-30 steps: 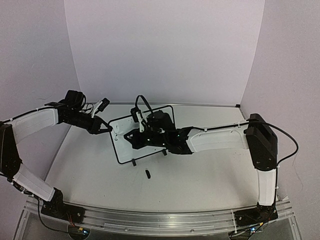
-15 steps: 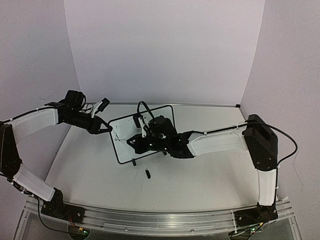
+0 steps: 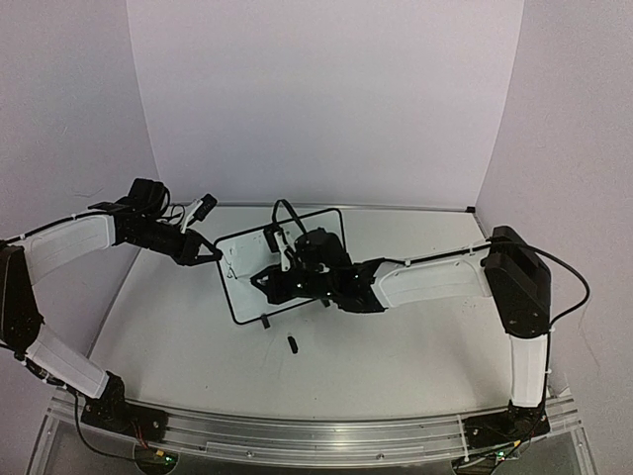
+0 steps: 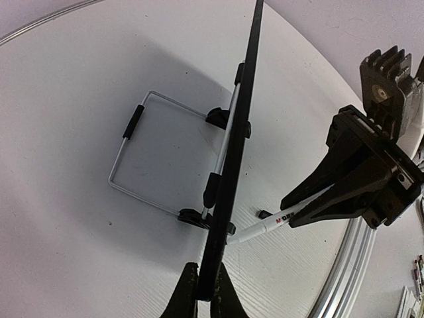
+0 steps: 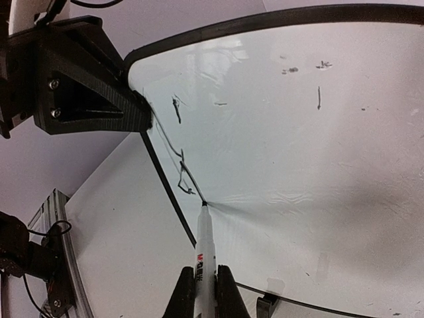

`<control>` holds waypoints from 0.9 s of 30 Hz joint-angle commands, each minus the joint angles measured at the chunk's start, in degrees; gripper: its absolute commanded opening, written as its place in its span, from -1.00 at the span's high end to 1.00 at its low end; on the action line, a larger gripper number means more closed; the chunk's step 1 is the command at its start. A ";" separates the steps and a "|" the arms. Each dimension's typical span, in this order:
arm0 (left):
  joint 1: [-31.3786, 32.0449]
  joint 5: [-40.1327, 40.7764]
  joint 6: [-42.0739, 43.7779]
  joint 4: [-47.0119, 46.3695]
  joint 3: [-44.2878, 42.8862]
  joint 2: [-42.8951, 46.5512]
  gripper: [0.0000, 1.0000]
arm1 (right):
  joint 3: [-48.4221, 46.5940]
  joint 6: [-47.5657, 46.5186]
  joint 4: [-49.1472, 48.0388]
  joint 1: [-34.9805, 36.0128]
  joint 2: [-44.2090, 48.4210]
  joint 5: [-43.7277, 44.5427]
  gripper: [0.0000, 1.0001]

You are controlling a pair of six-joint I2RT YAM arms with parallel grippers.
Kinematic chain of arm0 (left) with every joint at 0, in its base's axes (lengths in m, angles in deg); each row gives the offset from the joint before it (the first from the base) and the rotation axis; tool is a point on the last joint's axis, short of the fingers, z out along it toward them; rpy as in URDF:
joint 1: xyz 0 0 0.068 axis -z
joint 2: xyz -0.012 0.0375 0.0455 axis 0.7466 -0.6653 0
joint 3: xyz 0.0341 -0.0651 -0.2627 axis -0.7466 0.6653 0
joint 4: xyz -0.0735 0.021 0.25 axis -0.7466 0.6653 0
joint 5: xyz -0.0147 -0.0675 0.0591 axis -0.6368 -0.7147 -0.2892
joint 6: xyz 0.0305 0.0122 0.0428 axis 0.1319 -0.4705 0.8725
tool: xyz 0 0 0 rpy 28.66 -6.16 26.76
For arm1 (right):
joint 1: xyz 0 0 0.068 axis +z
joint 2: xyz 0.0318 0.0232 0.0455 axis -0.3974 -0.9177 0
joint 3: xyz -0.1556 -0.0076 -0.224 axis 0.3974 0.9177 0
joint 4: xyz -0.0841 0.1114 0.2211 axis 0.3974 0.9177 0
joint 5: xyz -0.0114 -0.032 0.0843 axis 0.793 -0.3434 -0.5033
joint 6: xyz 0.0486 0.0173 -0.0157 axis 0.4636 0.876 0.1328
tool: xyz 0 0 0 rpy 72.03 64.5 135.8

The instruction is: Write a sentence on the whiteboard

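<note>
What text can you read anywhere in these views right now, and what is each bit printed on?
"M" in red, then dark letters that look like "DR", the rest cut off: on the barrel of the marker, left wrist view.
Red print on the same marker, right wrist view: too blurred to read.
On the whiteboard: only a few dark strokes near one edge, no readable word.

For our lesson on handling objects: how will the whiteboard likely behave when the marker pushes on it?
Probably stiff: the whiteboard looks like a flat, framed panel. It seems thin and light, propped on a wire stand, so a push could tip or slide it; the left gripper pinching its edge likely steadies it against the marker.
</note>
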 commanded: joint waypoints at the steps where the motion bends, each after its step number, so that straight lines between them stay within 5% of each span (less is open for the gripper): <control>1: -0.45 5.34 0.69 0.08 -0.77 0.64 1.00 | 0.68 0.31 -0.86 -0.19 5.91 -2.85 1.00; 27: -0.50 5.44 0.73 0.08 -0.87 0.67 1.00 | -6.22 -0.53 0.35 -0.25 0.44 -1.42 1.00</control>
